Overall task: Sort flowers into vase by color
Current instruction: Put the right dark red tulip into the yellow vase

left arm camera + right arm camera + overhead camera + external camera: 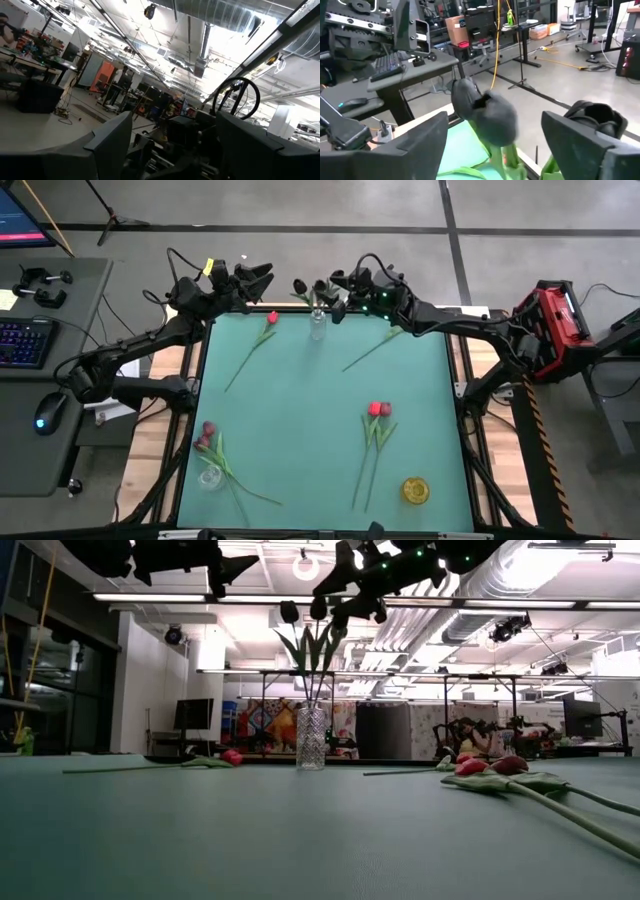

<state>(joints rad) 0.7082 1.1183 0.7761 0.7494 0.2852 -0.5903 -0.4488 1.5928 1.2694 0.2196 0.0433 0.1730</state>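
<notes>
A clear glass vase (318,326) (311,738) stands at the middle of the table's far edge with black tulips (290,612) upright in it. My right gripper (336,292) (495,130) is open, level, high above the vase. One black tulip head (487,112) sits in the gap between its fingers without touching either; another black head (597,117) shows beside one finger. My left gripper (262,280) (172,125) waits open, high over the far edge to the left of the vase. A red tulip (272,317) lies flat near it.
A green stem (375,348) lies right of the vase. Two red and pink tulips (378,410) lie at the near right, by a yellow vase (415,490). Dark pink tulips (207,435) lie at the near left with a small clear vase (210,477).
</notes>
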